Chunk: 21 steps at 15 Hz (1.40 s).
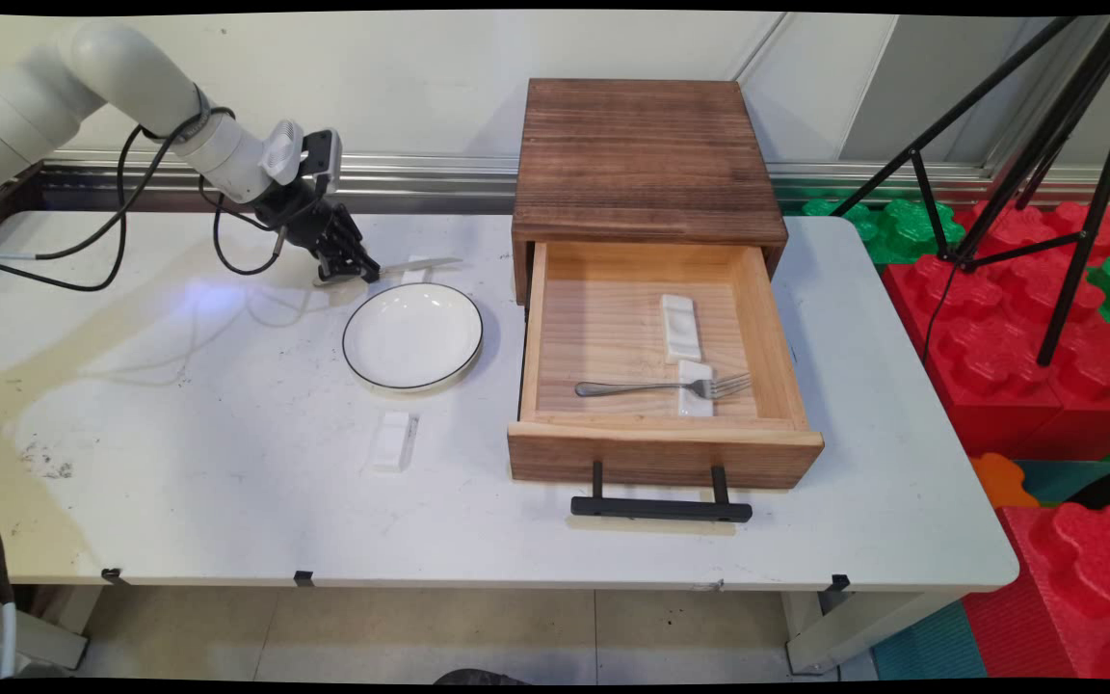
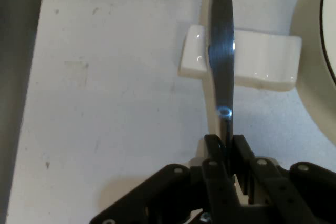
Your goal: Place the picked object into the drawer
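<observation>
**Knife clamped at the handle end, blade across a white rest**

Clamped on the handle tip of a table knife (image 2: pixel 221 51): the black end effector (image 2: pixel 226 145), low over the white table (image 1: pixel 179 463) just beyond the far-left rim of the white plate (image 1: pixel 412 336). Seen from the hand camera, fingers (image 2: pixel 212 148) pressed tight either side of the thin metal, blade running away across a small white rest (image 2: pixel 257 61) and touching it. Judged best here: keeping the grip square on so narrow a handle, moving slowly and level, since a hold this far from the balance point invites the knife to pivot or slip.

Open to the right, a wooden drawer (image 1: pixel 555 328) pulled from its dark-topped cabinet (image 1: pixel 647 159). Inside, two more white rests, one bare (image 1: pixel 680 326), the other (image 1: pixel 696 395) carrying the neck of a steel fork (image 1: pixel 661 387). Empty, the plate. Lying alone near the table's front, a fourth white rest (image 1: pixel 391 441).
</observation>
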Each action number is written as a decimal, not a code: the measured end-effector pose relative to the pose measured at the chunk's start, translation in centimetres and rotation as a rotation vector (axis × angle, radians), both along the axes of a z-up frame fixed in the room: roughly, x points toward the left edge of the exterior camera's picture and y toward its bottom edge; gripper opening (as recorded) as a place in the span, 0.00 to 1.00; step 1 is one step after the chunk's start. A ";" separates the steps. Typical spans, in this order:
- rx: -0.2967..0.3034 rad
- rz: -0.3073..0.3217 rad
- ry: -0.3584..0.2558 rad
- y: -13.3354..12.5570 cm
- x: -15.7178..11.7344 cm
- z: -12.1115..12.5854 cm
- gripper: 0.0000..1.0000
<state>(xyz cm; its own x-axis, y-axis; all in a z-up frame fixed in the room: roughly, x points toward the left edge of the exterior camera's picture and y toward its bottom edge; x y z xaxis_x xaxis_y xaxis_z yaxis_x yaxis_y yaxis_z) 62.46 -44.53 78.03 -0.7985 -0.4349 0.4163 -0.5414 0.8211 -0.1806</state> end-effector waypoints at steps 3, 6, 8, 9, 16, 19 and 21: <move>0.001 -0.004 0.002 -0.1 0.0 0.2 0.00; 0.004 -0.010 0.001 0.0 0.1 0.5 0.00; 0.008 -0.014 -0.001 0.2 0.3 0.8 0.00; 0.010 -0.015 -0.003 0.3 0.4 1.0 0.00; 0.016 -0.012 0.001 1.4 0.7 2.9 0.00; 0.010 -0.013 0.016 2.0 0.6 4.6 0.00; 0.005 -0.015 0.026 2.3 0.4 5.6 0.00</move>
